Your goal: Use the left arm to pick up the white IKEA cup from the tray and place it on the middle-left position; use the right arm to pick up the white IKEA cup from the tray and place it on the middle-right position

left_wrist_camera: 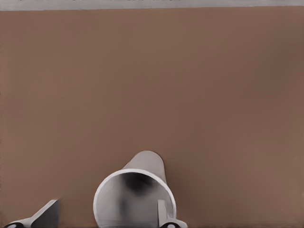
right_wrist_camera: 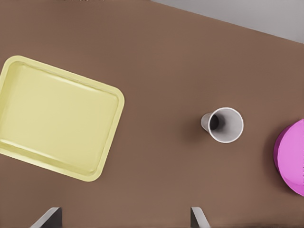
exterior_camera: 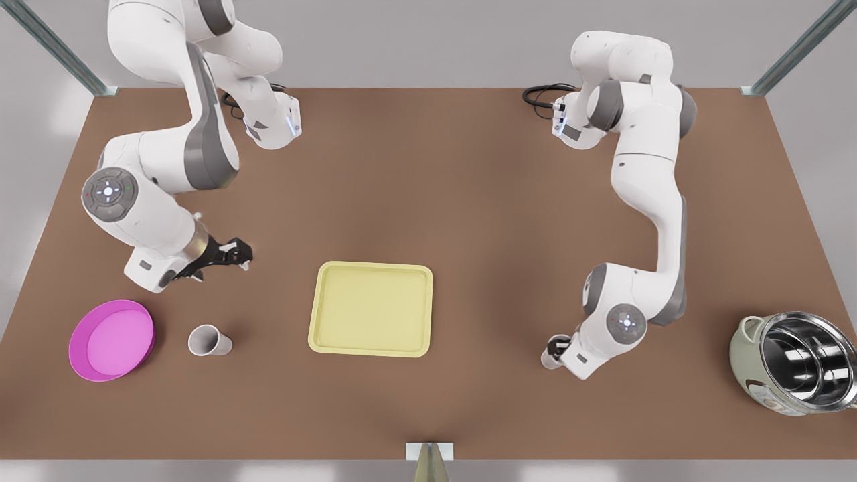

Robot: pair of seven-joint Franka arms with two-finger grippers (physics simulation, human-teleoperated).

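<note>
The left hand is down at the table, on the front view's right of the pale yellow rectangular tray. Its fingers are spread, one at the rim of a white tapered cup standing upright. The right hand hovers above the table with fingers apart. The other white cup stands between the round magenta dish and the tray.
</note>
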